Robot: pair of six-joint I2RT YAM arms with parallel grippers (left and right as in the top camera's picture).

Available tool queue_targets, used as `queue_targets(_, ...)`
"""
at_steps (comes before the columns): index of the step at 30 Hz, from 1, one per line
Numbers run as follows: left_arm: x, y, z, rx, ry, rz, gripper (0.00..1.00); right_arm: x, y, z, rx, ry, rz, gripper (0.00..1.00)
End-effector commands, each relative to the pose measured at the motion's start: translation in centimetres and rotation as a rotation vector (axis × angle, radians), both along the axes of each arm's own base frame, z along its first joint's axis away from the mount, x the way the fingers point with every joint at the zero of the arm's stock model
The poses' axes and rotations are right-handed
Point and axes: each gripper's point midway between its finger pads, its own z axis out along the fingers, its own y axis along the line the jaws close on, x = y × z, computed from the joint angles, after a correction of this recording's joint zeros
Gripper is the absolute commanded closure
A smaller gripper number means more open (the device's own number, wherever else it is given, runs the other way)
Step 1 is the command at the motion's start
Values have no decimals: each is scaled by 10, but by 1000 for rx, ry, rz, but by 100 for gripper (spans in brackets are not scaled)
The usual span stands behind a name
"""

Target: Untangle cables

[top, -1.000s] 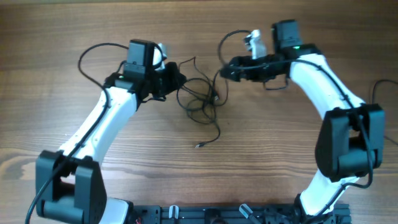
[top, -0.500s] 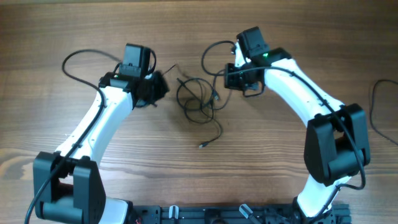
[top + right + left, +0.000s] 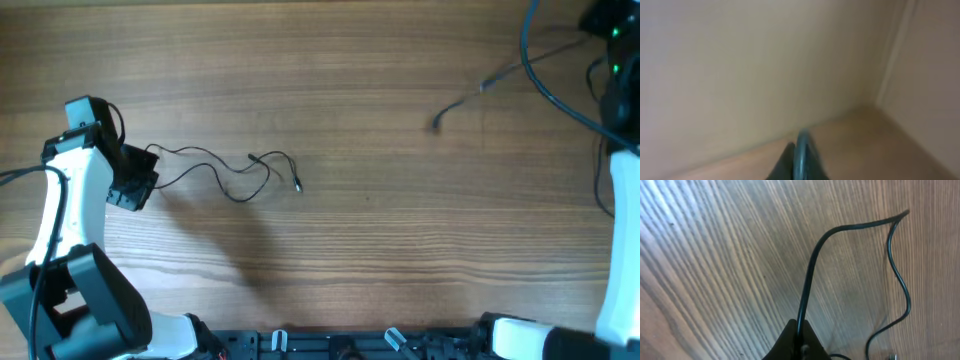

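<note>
Now, left cable (image 3: 190,151): a thin black cord that lies on the surface in loose waves with one small loop, in the left part. The left gripper holds it partway along. One end, with a small plug (image 3: 298,187), points toward the middle.
right cable (image 3: 482,87): a second thin cord, blurred, well apart from the first one, in the far right part. Its free end (image 3: 437,124) is the part nearest to the middle, and the cord runs up toward the top right corner. I cannot tell if it touches the surface.
left gripper (image 3: 135,185): pressed together and pinching the left cable partway along. In the wrist view the cord (image 3: 807,275) comes straight out of the closed tips.
right gripper (image 3: 799,161): tips pressed together on a blurred cord.
surface (image 3: 380,250): brown wood with a clear grain.
</note>
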Motion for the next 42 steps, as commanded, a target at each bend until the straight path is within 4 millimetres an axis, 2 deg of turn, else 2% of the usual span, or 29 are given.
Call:
queue_targets(1, 4, -20, 2, -20, -5, -47, 96, 28, -37, 0, -170, -28, -149, 96)
queue_targets(4, 13, -43, 2, -16, -19, -126, 96, 57, -67, -2, -318, -69, -243, 96)
queue_targets(7, 18, -66, 2, -16, -22, -200, 96, 72, -91, -10, -348, -109, -301, 96)
queue_targets(9, 22, -80, 3, -13, -36, -245, 96, 78, -116, -15, -355, -148, -338, 96)
queue_targets(12, 36, -99, 6, -5, -88, -307, 96, 104, -134, -26, -361, -157, -286, 96)
queue_targets(16, 42, -117, 7, -4, -114, -359, 96, 136, -149, -33, -364, -179, -295, 96)
queue_targets(18, 42, -123, 7, -5, -113, -379, 96, 149, -153, -15, -374, -240, -304, 96)
queue_targets(19, 41, -127, 7, -6, -113, -390, 96, 148, -153, 7, -384, -292, -312, 96)
queue_targets(21, 41, -132, 7, -6, -114, -403, 96, 141, -152, 39, -399, -366, -315, 96)
queue_targets(22, 41, -132, 7, -6, -114, -405, 96, 133, -155, 61, -404, -410, -328, 96)
queue_targets(23, 41, -132, 7, -6, -114, -405, 96, 124, -161, 74, -397, -440, -344, 96)
queue_targets(24, 42, -132, 7, -6, -117, -405, 96, 120, -170, 75, -391, -442, -359, 96)
queue_targets(25, 43, -133, 7, -5, -122, -405, 96, 120, -178, 65, -373, -400, -364, 96)
queue_targets(27, 48, -133, 9, -3, -143, -405, 96, 140, -192, -10, -212, -195, -292, 96)
queue_targets(28, 49, -133, 9, -3, -147, -403, 96, 145, -195, -39, -154, -127, -268, 96)
queue_targets(30, 49, -133, 9, -3, -147, -403, 96, 159, -198, -135, 12, 71, -257, 95)
queue_targets(33, 49, -133, 9, -3, -147, -403, 96, 178, -173, -223, 105, 245, -152, 96)
queue_targets(34, 49, -133, 9, -3, -147, -403, 96, 182, -168, -245, 138, 270, -155, 96)
queue_targets(36, 49, -133, 9, -3, -147, -403, 96, 186, -164, -265, 244, 258, -190, 96)
queue_targets(38, 49, -133, 9, -3, -147, -403, 96, 185, -158, -272, 368, 236, -234, 95)
queue_targets(40, 49, -133, 9, -3, -147, -403, 96, 179, -147, -271, 427, 249, -270, 95)
queue_targets(42, 49, -133, 9, -2, -147, -403, 96, 146, -146, -260, 544, 225, -535, 96)
